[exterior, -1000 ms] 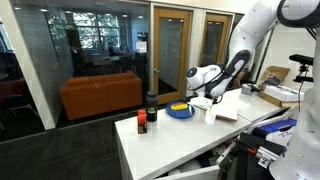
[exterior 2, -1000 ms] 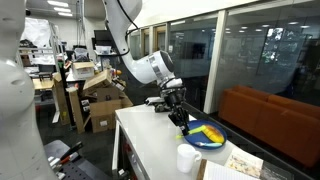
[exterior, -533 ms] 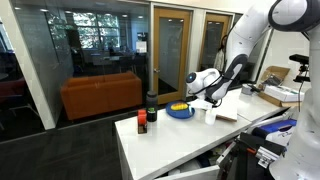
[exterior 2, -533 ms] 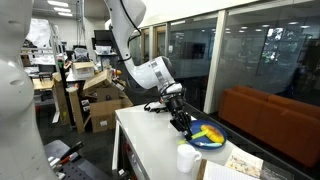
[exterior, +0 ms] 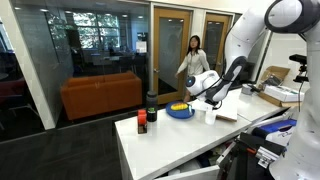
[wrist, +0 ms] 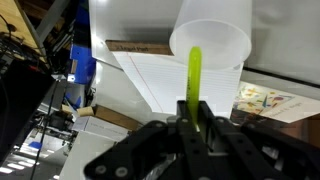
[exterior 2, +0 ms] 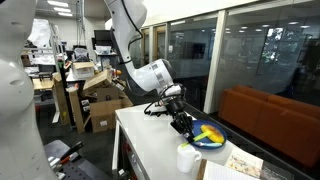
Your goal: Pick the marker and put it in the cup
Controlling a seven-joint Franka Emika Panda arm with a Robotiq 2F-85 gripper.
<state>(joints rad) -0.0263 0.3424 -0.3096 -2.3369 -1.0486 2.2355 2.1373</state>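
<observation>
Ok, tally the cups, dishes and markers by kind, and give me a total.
white cup: 1
blue dish: 1
marker: 1, held in the gripper
Total: 3

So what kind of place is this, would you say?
Most likely an office-style research lab. In an exterior view, tall glass partition walls have an orange sofa behind them; in an exterior view, brown cardboard boxes sit among cluttered workbenches.

On the table [exterior 2: 145, 150], cup [exterior 2: 187, 158] beside dish [exterior: 178, 115]; marker [wrist: 193, 80] in the pincer [wrist: 195, 122] near the cup.
</observation>
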